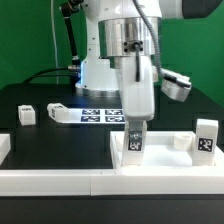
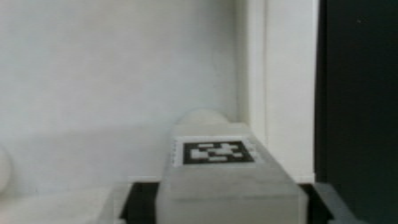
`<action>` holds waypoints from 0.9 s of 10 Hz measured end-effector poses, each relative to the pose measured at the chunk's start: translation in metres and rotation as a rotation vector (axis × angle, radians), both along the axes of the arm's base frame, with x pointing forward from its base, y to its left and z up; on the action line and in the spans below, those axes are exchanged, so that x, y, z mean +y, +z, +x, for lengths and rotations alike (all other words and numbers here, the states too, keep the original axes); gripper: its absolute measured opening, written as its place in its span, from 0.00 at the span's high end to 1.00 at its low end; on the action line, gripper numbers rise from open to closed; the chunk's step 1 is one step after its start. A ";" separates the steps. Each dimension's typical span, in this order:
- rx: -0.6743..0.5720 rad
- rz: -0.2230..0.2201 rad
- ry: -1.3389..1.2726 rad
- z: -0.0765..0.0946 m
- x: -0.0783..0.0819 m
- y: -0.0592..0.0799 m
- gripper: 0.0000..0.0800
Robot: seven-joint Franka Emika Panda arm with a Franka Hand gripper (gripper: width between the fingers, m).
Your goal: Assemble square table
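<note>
The square table top is a white rimmed tray at the front of the exterior view's right. My gripper is shut on a white tagged leg, held upright at the top's near-left corner. I cannot tell whether the leg touches the top. In the wrist view the leg sits between my two black fingers, with my gripper closed around it and the white top behind. Other legs lie at the left, beside it, and one stands at the far right.
The marker board lies flat behind the gripper, near the robot base. Long white border rails run along the front and the left edge. The black table shows beside the top in the wrist view.
</note>
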State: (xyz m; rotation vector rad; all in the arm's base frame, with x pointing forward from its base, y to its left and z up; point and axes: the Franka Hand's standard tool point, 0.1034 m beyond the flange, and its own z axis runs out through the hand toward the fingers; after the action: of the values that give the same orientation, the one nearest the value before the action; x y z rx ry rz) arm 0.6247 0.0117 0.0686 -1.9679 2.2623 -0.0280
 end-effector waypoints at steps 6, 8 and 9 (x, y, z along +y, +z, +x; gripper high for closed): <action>-0.013 0.048 -0.289 0.002 -0.001 -0.001 0.42; -0.009 -0.023 0.034 0.002 -0.003 0.000 0.23; -0.009 -0.049 0.156 0.004 -0.001 0.000 0.23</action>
State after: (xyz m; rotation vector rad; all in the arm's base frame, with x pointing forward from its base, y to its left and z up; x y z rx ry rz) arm 0.6290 0.0110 0.0691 -2.1588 2.1148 -0.0760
